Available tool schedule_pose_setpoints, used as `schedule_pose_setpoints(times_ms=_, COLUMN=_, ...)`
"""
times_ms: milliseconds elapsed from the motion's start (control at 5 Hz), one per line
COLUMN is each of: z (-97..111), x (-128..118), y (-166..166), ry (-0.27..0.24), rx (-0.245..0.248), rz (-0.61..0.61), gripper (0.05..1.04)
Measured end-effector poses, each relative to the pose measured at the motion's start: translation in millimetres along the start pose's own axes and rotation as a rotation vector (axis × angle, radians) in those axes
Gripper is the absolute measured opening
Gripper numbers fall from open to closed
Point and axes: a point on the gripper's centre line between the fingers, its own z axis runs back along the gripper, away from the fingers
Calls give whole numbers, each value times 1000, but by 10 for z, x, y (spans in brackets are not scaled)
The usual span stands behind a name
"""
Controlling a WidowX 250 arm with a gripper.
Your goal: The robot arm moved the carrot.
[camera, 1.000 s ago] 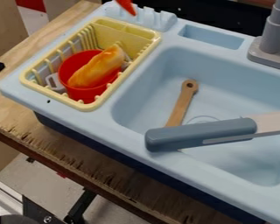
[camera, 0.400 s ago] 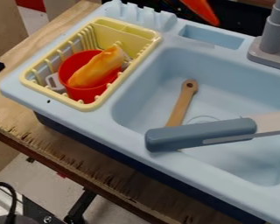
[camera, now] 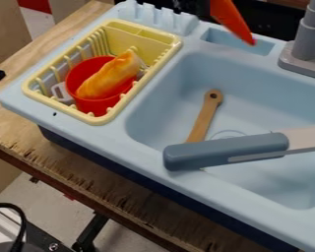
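Rough plywood forms the bench (camera: 28,133), its front edge splintered, and most of it is taken up by a pale blue toy sink (camera: 120,142). A yellow dish rack (camera: 89,118) sits on the sink's left side, with a grey faucet (camera: 311,42) at the back right. Across the front rim lies a knife (camera: 226,150) with a blue-grey handle. Inside the rack, a red cup (camera: 98,107) holds a browned, bread-like toy (camera: 108,78). Hanging tip down over the small trough (camera: 220,39) behind the basin is the carrot (camera: 231,20); its support seems to come from above. A wooden utensil (camera: 204,118) leans in the basin, partly behind the knife.

Whether the gripper is open or closed, I cannot tell. The carry looks midway. Done well, it would keep the tip clear of the trough and faucet, lower the carrot gently over a flat resting spot, and release only once it is supported. Let go high, it could bounce or roll.
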Motion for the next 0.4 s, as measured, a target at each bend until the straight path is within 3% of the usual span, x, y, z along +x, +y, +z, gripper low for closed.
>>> schedule_pose_setpoints(times_ms=400, z=-230, x=-107, y=19, ry=-48, rx=-8, rz=-7, gripper=572)
